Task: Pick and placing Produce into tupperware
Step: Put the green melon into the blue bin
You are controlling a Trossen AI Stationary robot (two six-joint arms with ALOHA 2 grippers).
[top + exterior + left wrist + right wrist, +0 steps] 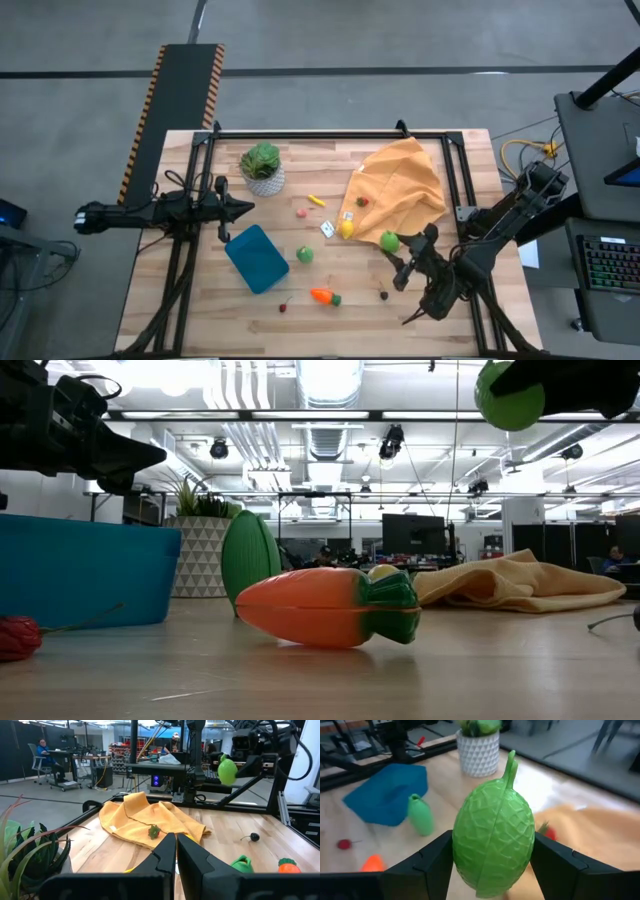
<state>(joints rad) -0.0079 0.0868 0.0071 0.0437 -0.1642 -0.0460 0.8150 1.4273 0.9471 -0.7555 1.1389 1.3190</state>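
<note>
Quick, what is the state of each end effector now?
Left end effector: closed, empty, near the potted plant.
Right end effector: closed on a green toy melon, lifted above the table.

Right hand (pixel 393 244) raised off the tabletop at its right side, arm reaching in from the right edge, fingers clamped on both sides of a green melon (pixel 493 843). Left hand (pixel 240 208) hovers at the left side, arm stretched out level, fingers pressed together, holding nothing.
</note>
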